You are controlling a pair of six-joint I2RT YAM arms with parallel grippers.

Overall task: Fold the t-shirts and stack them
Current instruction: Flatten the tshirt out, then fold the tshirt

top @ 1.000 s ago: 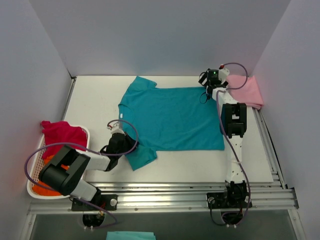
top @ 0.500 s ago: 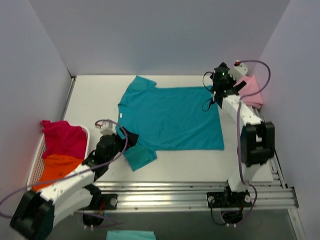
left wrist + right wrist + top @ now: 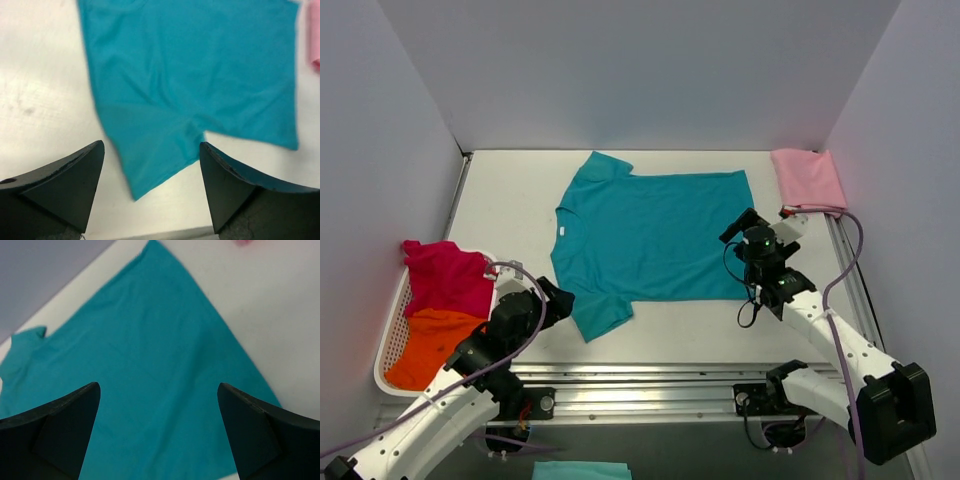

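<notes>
A teal t-shirt [image 3: 660,240] lies spread flat in the middle of the table, its near sleeve pointing at the front edge. My left gripper [image 3: 560,298] hovers open just left of that sleeve and holds nothing; in the left wrist view the sleeve [image 3: 155,150] shows between the spread fingers [image 3: 65,185]. My right gripper [image 3: 735,228] hangs open above the shirt's right hem, with teal cloth [image 3: 150,365] below it. A folded pale pink t-shirt [image 3: 808,177] rests at the back right. Magenta-red [image 3: 445,280] and orange [image 3: 425,345] t-shirts lie in the basket.
A white plastic basket [image 3: 386,345] sits at the table's left edge. Metal rails [image 3: 700,385] run along the near edge by the arm bases. Grey walls close in the back and both sides. A pink edge [image 3: 315,35] shows in the left wrist view.
My left gripper opened, let go of the near sleeve and drew back toward the front edge. My right arm pulled back from the shirt's far right corner to its right hem.
</notes>
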